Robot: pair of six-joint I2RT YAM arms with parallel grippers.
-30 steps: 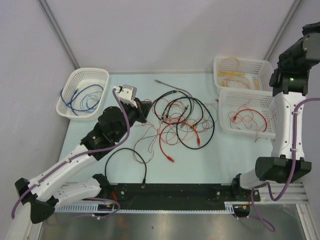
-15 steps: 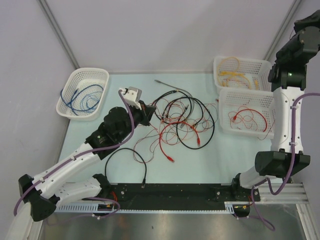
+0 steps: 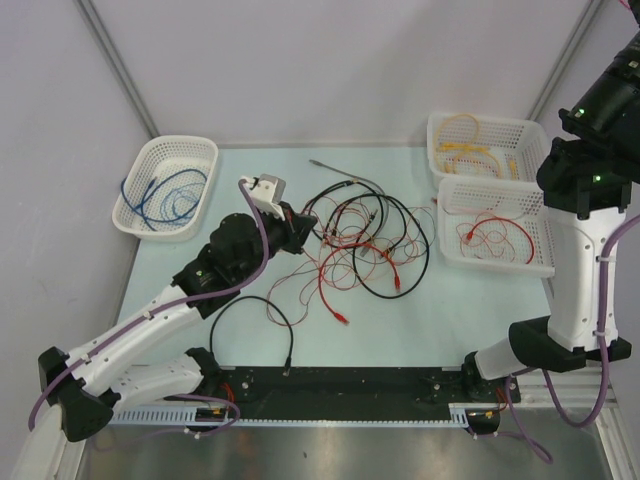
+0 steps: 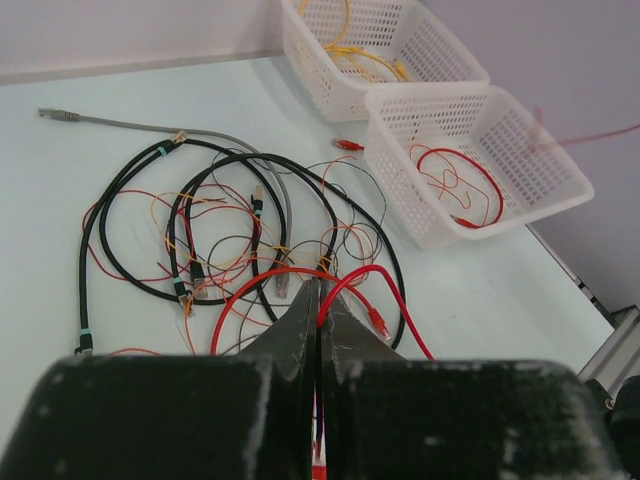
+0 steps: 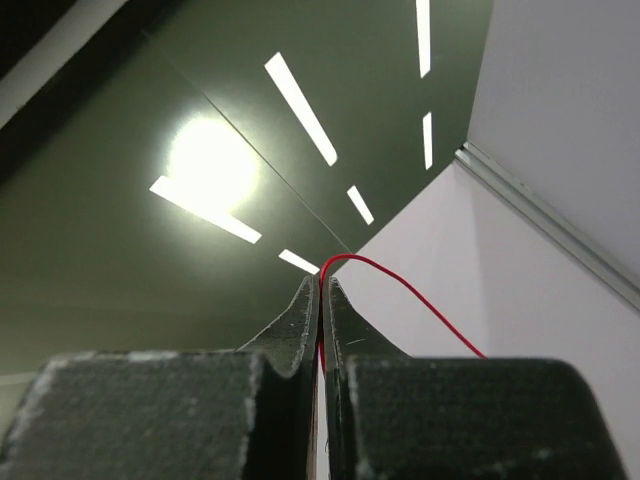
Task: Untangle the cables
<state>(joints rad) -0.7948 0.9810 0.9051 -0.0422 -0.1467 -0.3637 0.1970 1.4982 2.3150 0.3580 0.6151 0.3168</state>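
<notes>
The cables [image 3: 365,245] lie in a tangle mid-table: black loops, thin red and orange wires, and a thicker red cable. My left gripper [image 3: 300,228] sits at the tangle's left edge. In the left wrist view the left gripper [image 4: 319,290] is shut on a thin red wire [image 4: 350,278], which arches out from between its tips. My right arm [image 3: 590,150] is raised high at the right edge. Its gripper [image 5: 321,283] points up at the ceiling and is shut on a thin red wire [image 5: 400,285] that trails off down to the right.
A white basket [image 3: 140,160] at the back left holds a blue cable. Two white baskets stand at the back right: one [image 3: 432,135] with yellow cables, one [image 3: 445,225] with red wires. A black cable loop [image 3: 250,320] lies near the front edge. A grey cable [image 3: 340,172] runs behind the tangle.
The right arm has turned and its upper part has come forward at the right edge. The left gripper has shifted slightly right toward the tangle. Both grippers have stayed shut.
</notes>
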